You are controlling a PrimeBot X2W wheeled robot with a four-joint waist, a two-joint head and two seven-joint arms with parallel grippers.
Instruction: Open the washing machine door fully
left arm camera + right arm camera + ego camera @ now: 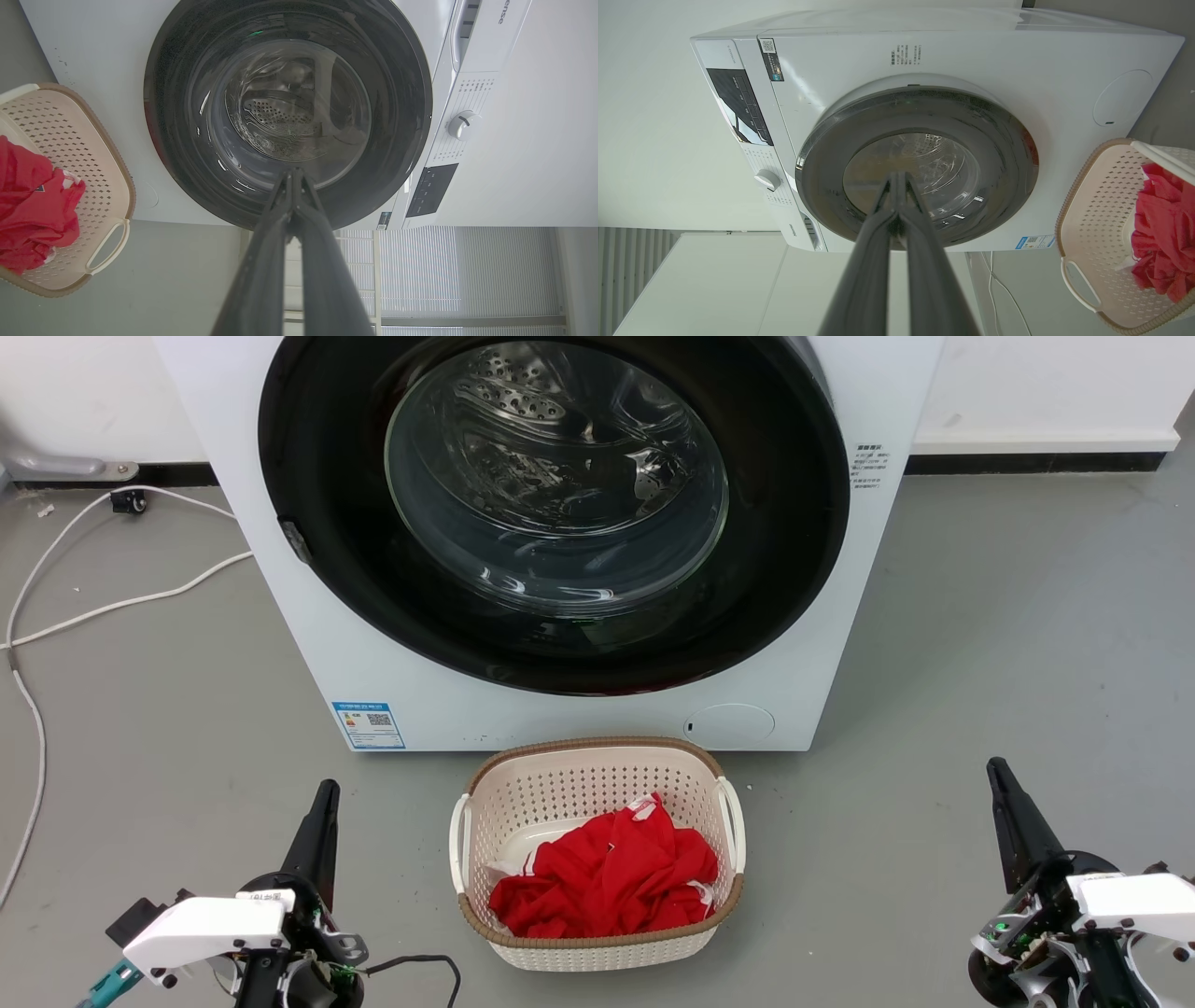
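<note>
facing a shut door with both grippers empty

the very large round glossy black washing machine door (555,513) with its bulging clear glass bowl lies flat against the white front of the washing machine (233,523), directly ahead of me in the head view. the perforated steel drum shows through the glass. a small grey catch (295,542) sits on the door's edge on my left side.

my left gripper (327,791) hangs low at my left, well short of the machine. its two long dark fingers are pressed together with nothing between them. in the left wrist view they (292,172) point at the lower part of the door (287,112). my right gripper (997,767) is low at my right, also pinched closed and empty, and in the right wrist view its tips (898,175) line up with the glass (924,154).

on the grey floor (980,644) between my grippers, just in front of the machine, stands a cream perforated plastic basket with a brown woven rim (597,744), holding a crumpled red cloth (607,877). white cables (93,607) trail across the floor at my left.
</note>
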